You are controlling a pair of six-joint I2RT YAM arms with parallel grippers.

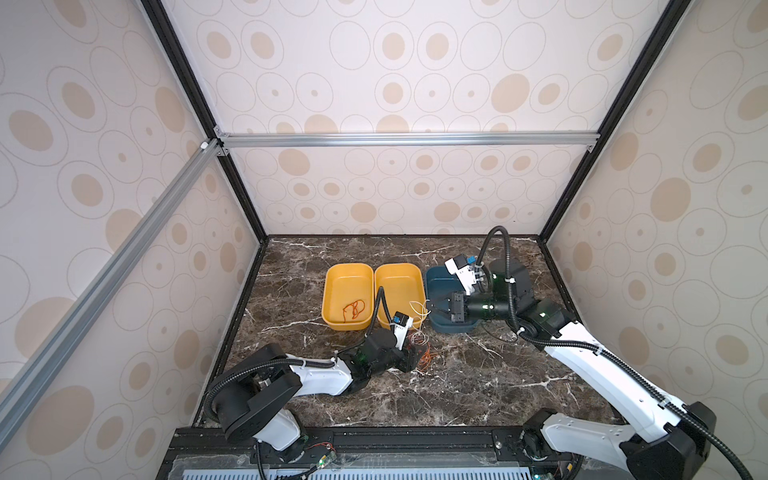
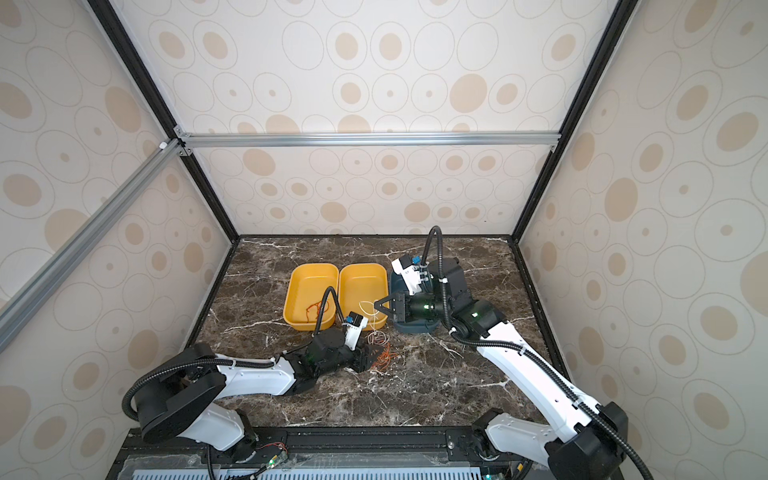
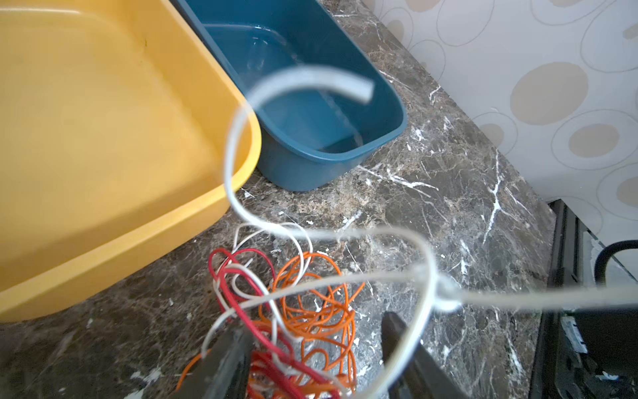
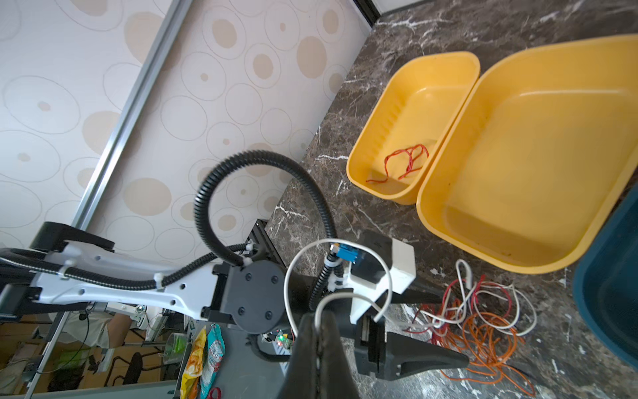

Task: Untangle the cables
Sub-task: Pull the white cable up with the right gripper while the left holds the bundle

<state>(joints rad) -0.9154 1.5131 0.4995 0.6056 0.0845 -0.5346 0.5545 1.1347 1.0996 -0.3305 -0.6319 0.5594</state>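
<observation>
Your right gripper [image 4: 318, 323] is pinched together on a white cable [image 4: 288, 276] that loops out past its tips. Your left gripper [image 3: 317, 359] stands with jaws apart (red, orange and white strands between them), over the tangled cables [image 3: 310, 311] on the marble table [image 3: 448, 207].
</observation>
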